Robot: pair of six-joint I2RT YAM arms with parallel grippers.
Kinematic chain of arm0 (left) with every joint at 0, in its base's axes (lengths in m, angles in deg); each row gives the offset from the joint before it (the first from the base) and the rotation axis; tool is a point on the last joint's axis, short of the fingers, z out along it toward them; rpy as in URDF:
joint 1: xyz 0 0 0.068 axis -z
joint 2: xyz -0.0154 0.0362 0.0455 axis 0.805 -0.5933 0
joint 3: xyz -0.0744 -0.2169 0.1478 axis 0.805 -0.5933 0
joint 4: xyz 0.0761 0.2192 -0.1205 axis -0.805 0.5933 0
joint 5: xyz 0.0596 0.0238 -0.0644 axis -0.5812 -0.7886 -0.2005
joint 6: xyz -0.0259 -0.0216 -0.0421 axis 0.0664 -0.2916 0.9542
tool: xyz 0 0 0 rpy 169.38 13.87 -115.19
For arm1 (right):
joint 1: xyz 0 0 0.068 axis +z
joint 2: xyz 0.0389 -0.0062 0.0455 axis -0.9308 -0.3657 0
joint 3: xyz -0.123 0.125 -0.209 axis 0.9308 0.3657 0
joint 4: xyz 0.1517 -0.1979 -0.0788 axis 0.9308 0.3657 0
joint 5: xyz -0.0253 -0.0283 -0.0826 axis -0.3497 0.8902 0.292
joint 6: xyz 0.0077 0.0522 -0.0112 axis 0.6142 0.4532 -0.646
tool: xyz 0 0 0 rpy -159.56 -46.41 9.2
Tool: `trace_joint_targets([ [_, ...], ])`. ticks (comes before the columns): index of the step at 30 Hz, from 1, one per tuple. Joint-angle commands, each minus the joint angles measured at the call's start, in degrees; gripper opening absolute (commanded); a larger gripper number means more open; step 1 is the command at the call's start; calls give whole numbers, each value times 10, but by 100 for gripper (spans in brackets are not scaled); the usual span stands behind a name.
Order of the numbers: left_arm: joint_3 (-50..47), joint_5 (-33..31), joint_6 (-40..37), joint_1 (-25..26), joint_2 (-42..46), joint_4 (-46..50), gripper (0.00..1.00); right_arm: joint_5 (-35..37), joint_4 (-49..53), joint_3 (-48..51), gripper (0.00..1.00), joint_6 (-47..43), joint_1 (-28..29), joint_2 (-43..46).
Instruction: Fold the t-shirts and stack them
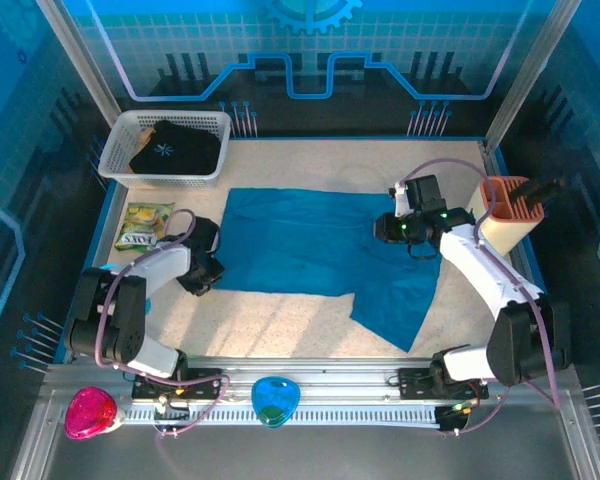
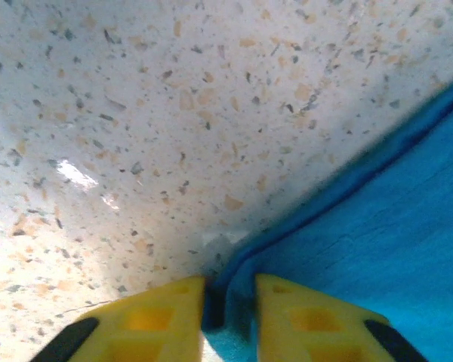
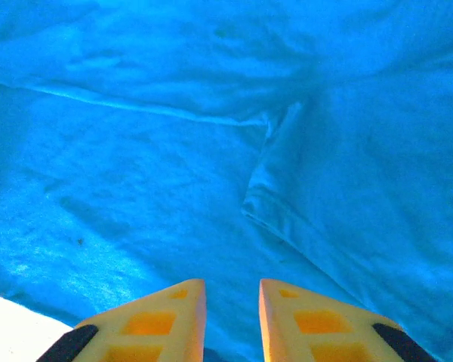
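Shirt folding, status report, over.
Left gripper pinching edge of teal shirt. Right gripper over it, grip unclear. Black shirt in basket. Snack packet beside, not blocking.

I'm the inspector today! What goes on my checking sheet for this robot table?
Surface: speckled table, pale and flat.
Job's things: teal t-shirt spread mid-table, one part reaching toward the near edge; black t-shirt bundled in the white basket.
Clutter: snack packet left of the teal shirt; tan holder at the right; pink piece and blue piece on the front rail.
Grippers: left gripper, jaws closed on the teal shirt's edge; right gripper over the shirt, jaws narrow, grip unclear.
Cables: a cable loops along each arm; no snag seen.
Surroundings: blue walls and metal posts.
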Motion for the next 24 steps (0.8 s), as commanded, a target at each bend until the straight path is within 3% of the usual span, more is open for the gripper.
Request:
trace_joint_targets([
  [1,15,28,-18,-1,-60,-99,14,13,39,-43,28,-61,-1,55],
  [5,34,34,-29,-2,-78,-111,0,16,49,-64,33,-126,6,123],
  [7,37,40,-32,-2,-82,-117,0,11,58,-70,35,-180,10,158],
  [10,37,48,-39,-2,-80,-127,0,3,91,-65,41,-319,32,208],
  [12,35,52,-45,-2,-73,-129,0,23,136,-50,49,-447,68,243],
  [15,31,56,-54,-2,-62,-132,0,63,235,-40,53,-598,119,269],
  [20,25,68,-69,-2,-48,-139,0,140,398,-21,55,-686,171,268],
  [24,18,78,-74,-2,-35,-145,0,174,430,84,55,-741,199,283],
])
